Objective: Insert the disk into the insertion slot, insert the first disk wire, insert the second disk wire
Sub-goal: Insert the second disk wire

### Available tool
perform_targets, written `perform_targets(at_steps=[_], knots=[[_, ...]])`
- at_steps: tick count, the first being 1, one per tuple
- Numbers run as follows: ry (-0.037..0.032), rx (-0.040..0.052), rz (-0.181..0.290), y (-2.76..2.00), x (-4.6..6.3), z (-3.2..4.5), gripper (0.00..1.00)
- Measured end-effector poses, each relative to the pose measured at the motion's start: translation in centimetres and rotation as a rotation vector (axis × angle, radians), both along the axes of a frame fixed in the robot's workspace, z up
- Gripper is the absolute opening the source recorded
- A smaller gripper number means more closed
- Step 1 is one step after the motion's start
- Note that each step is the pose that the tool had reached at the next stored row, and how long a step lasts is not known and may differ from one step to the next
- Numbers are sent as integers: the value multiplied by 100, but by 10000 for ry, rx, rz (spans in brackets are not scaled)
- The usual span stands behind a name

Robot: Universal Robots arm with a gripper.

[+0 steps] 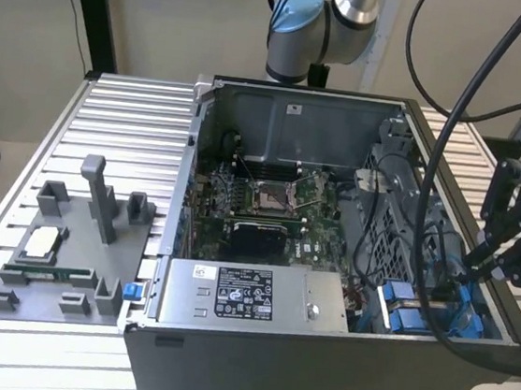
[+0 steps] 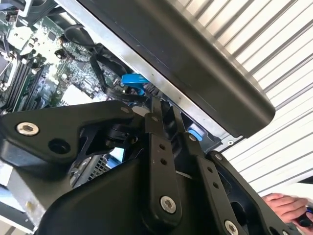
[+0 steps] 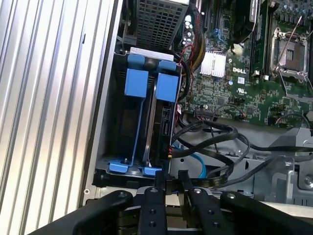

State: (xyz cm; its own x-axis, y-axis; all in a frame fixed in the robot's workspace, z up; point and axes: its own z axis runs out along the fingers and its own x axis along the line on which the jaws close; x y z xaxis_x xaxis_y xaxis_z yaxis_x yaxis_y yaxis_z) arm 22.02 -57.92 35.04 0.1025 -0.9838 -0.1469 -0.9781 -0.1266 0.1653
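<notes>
open computer case (image 1: 296, 378) on a slatted table (image 1: 128, 114): the disk (image 3: 166, 88), clipped in its blue frame, sits in the slot (image 3: 112, 147) at the case's corner on the exterior view's right. the pincer (image 3: 171, 176) hangs over the case's rim at that same corner, just beside the tab end of the disk's frame. whether it is spread or pressed together cannot be told.

a second blue frame (image 3: 134, 83) lies beside the disk, on the side nearer the case's wall. inside the case, black cables (image 3: 215, 142) and a thin blue cable (image 3: 198, 164) loop between the disk and the motherboard (image 3: 234, 93).

a grey power box (image 1: 323, 306) along the case's front wall carries a white label (image 1: 244, 297), its print too small to make out. short white lettering sits on the motherboard beside a silver heat sink (image 3: 213, 63).

outside the case, a grey tray (image 1: 65, 257) lies on the exterior view's left, the arm (image 1: 333, 15) rises behind the case, and a hand (image 2: 286, 205) rests over the table in the second wrist view.
</notes>
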Motion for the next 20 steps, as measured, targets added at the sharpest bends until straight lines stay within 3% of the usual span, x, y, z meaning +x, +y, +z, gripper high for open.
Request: perform_targets(at_steps=[3, 4, 11, 19, 20], knots=[[0, 71, 0, 1, 0, -6, 100], [0, 84, -1, 1, -1, -9, 0], [29, 97, -1, 0, 0, -6, 0], [148, 103, -2, -16, 0, 59, 0], [163, 104, -3, -21, 0, 75, 100]])
